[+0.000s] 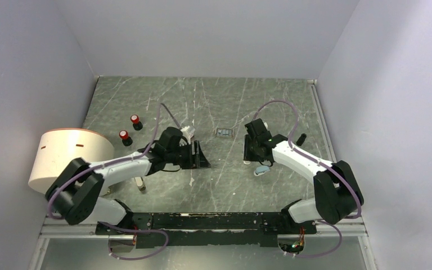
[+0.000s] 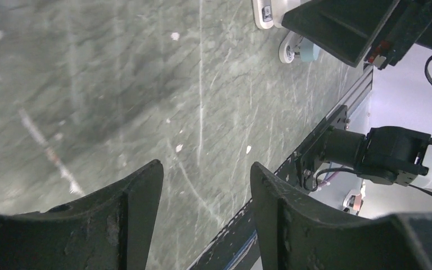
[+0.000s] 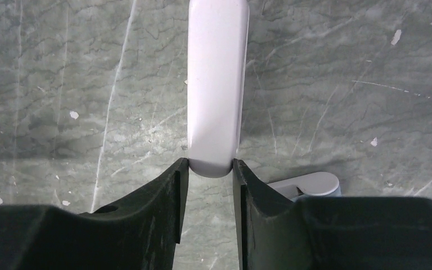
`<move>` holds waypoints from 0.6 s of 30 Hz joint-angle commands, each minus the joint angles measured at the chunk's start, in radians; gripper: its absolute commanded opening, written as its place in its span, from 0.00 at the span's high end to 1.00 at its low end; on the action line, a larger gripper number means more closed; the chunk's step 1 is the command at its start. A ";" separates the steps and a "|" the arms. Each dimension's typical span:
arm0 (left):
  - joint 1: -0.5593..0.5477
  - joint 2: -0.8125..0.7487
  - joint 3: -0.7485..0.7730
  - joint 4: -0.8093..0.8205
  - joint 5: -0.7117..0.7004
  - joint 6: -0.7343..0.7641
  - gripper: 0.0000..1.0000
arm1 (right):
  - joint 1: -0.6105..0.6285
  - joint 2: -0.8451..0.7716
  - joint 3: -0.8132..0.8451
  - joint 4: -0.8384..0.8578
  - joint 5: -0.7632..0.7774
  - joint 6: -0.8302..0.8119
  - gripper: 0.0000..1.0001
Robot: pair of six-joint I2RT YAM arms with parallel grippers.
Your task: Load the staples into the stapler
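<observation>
Top external view showed a green marbled surface (image 1: 214, 101) with a white drum (image 1: 70, 160) at its far left. Just right of the drum stood two small black items with red caps (image 1: 125, 136), near each other. By the left arm's elbow lay a small tan item (image 1: 140, 183), too small to make out for sure. It was well apart from both sets of jaws.

The left jaws hung low over the middle of the surface. In the left wrist view they stood wide apart, with only bare surface between them, so they held nothing.

The staples (image 1: 223, 133), a small dark-grey block, lay flat between the two arms, a little farther back. They were near the left jaws and the right jaws but touched neither.

In the right wrist view the right jaws were nearly closed, with each inner face pressed against the rounded end of a long white stapler (image 3: 216, 84). That stapler stretched away from the camera, flat on the surface. A light-blue stapler (image 3: 306, 183) lay just beside it on the near right. The same stapler showed in the top external view (image 1: 262, 170), close under the right arm. Farther right, a small black item (image 1: 301, 139) lay by itself.
</observation>
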 commanded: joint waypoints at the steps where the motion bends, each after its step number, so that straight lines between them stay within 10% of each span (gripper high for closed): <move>1: -0.070 0.112 0.089 0.168 -0.040 -0.059 0.36 | 0.009 0.010 -0.007 0.014 -0.007 0.003 0.65; 10: -0.135 0.305 0.187 0.302 -0.103 -0.135 0.35 | 0.024 0.035 0.025 -0.036 0.031 0.035 0.58; 18: -0.141 0.437 0.237 0.398 -0.062 -0.163 0.46 | 0.026 0.020 0.060 -0.049 0.046 0.060 0.77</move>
